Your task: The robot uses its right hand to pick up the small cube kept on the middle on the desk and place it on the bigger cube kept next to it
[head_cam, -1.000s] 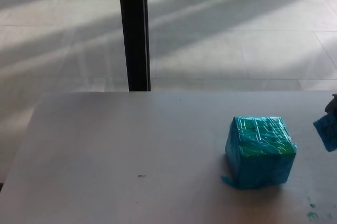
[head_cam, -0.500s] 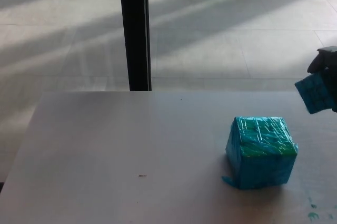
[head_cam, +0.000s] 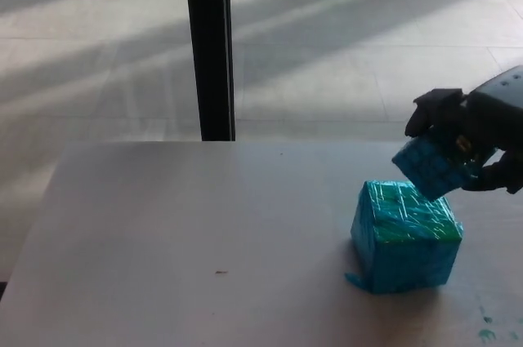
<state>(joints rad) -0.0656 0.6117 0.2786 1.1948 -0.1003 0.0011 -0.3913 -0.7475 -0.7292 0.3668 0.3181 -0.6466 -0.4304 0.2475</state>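
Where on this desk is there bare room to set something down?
The desk is bare across its left and middle, from the far edge by the black post to the near edge. It is crowded at right: the big cube, the right hand holding the small cube above it.

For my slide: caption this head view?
Right hand holds small cube tilted above big cube on desk.

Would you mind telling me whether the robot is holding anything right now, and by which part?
The right hand holds the small cube, tilted, by its upper and right sides, above the bigger cube. The left hand is not in view.
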